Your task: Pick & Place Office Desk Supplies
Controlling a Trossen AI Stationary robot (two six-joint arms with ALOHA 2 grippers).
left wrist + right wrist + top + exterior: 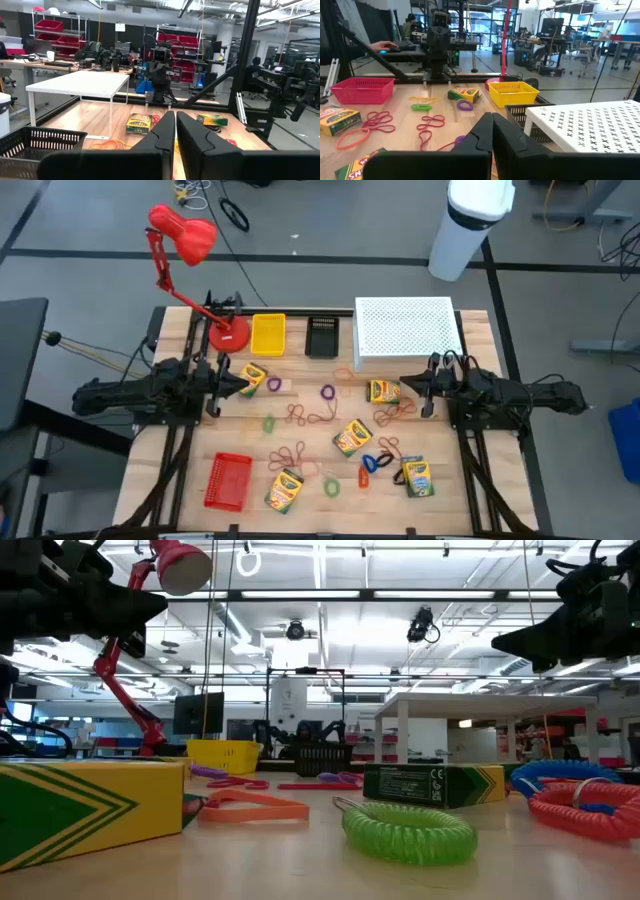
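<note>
Left pincer (243, 383): clenched, empty, above surface (180, 470).
Right pincer (405, 387): clenched, empty.
Crayon boxes (351, 438): scattered on surface.
Rubber bands (310, 416): loose mid-surface.
Red basket (228, 481): empty.
Progress: sorting seemingly unstarted.

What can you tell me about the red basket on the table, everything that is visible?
The red basket is a shallow rectangular tray with mesh-like walls and floor, plastic by its look. It sits flat and upright near the table's front left corner, its long side running front to back. Nothing appears to lie inside it. In the right wrist view its rim flares slightly outward. A crayon box lies beside it, apart from it; only the wooden table touches it.
</note>
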